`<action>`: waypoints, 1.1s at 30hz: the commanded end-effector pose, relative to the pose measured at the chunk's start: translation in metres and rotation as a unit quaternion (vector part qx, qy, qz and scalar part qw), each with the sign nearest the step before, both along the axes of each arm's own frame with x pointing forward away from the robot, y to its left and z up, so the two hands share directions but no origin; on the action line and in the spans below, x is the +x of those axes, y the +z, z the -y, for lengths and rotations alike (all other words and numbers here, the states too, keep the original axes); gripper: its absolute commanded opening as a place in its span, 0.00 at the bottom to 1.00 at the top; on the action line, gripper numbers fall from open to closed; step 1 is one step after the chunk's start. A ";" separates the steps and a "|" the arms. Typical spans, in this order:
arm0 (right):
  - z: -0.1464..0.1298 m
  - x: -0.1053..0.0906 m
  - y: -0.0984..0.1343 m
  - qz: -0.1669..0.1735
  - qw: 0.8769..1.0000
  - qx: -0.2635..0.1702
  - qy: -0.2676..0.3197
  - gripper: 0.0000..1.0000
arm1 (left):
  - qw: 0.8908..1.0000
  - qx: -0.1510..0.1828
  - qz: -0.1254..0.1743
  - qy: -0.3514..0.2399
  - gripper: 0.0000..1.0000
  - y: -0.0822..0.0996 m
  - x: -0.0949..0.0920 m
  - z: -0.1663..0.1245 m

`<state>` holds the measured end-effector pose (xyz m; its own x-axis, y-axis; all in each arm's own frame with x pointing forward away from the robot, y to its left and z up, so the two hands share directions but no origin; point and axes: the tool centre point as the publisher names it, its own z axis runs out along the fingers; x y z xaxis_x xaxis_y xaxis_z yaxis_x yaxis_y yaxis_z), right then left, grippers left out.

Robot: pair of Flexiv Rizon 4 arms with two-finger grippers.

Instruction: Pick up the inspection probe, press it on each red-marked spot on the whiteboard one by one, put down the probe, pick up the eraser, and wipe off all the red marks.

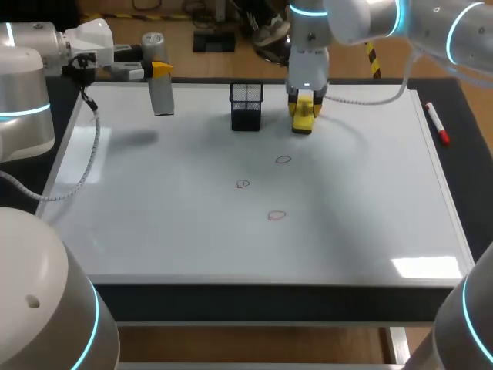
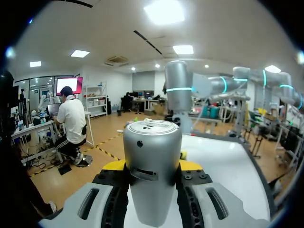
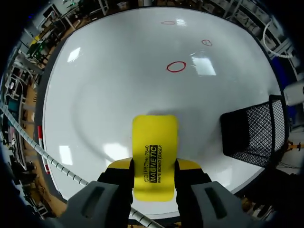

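Now left jaws gripping probe [image 1: 162, 99], right jaws gripping eraser [image 3: 154, 142], mesh basket [image 1: 246, 116] just beside, marker [image 1: 436, 123] apart.

A black mesh holder [image 1: 246, 106] stands upright toward the far side of the bench [image 1: 471, 154], near the middle of its width, with a square open top and netted walls. The right wrist view shows it [image 3: 256, 130] as a dark, boxy basket. A red and white marker [image 1: 437, 123] lies flat on the bench's dark right strip, well apart from the holder
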<state>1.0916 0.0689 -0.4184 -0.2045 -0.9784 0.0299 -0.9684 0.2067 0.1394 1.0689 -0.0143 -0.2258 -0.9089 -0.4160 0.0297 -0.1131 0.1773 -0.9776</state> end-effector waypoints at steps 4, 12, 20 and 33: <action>0.041 -0.007 0.032 0.014 0.997 -0.015 -0.071 0.00 | 1.000 0.000 0.000 -0.001 0.00 0.001 0.000 -0.001; 0.094 -0.021 0.049 0.022 0.986 -0.037 -0.162 0.00 | 1.000 0.000 0.000 -0.001 0.00 0.001 0.000 -0.001; 0.134 -0.052 0.057 0.023 0.970 -0.041 -0.239 0.00 | 1.000 0.000 0.000 -0.001 0.00 0.001 0.000 -0.001; 0.163 -0.086 0.046 0.017 0.952 -0.039 -0.303 0.00 | 1.000 0.000 0.000 -0.001 0.00 0.001 0.000 -0.001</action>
<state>1.0168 -0.0858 -0.3716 -0.7284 -0.6751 0.1174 -0.6711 0.7374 0.0769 1.0690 -0.0143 -0.2258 -0.9089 -0.4160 0.0297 -0.1131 0.1773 -0.9776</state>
